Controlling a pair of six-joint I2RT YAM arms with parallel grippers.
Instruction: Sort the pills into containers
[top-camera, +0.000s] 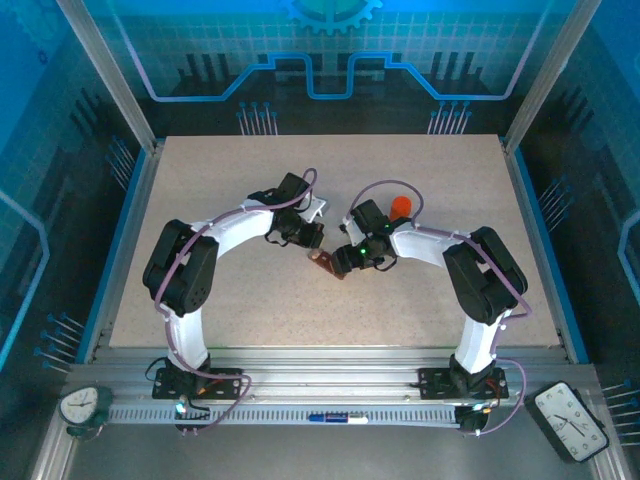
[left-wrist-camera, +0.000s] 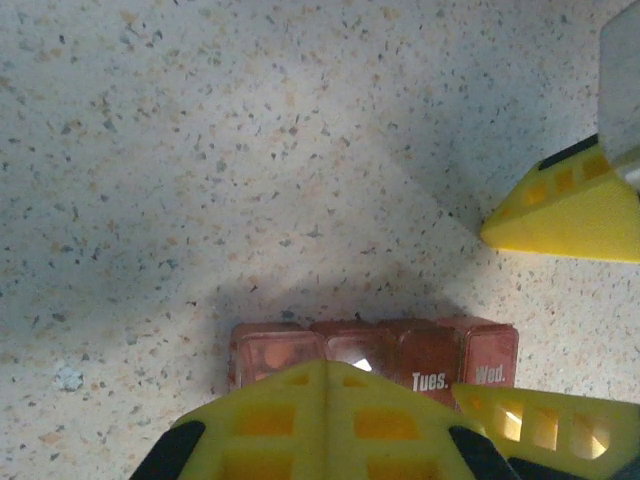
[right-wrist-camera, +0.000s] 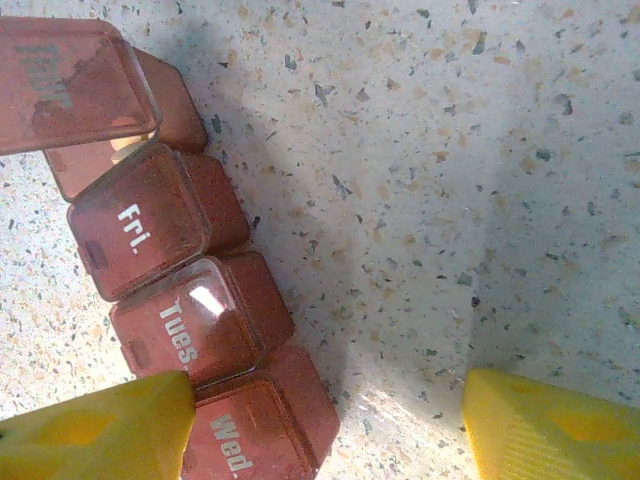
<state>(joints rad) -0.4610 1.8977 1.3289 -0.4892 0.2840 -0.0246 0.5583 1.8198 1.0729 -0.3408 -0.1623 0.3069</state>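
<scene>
The containers (top-camera: 325, 266) are a reddish-brown strip of square compartments lying on the table between both grippers. In the left wrist view the strip (left-wrist-camera: 400, 350) lies crosswise just past my left gripper (left-wrist-camera: 330, 368), whose yellow fingers are pressed together with nothing between them. In the right wrist view the strip (right-wrist-camera: 190, 300) runs along the left, and its far lid (right-wrist-camera: 60, 80) stands raised. My right gripper (right-wrist-camera: 325, 425) is open, its left finger (right-wrist-camera: 95, 430) over the "Wed." end and the other over bare table. I cannot clearly make out any pills.
An orange bottle (top-camera: 400, 207) stands just behind the right wrist. The right gripper's yellow fingers (left-wrist-camera: 565, 205) reach into the left wrist view beside the strip. Speckled tabletop (top-camera: 230, 180) lies open on all sides, ringed by a blue frame.
</scene>
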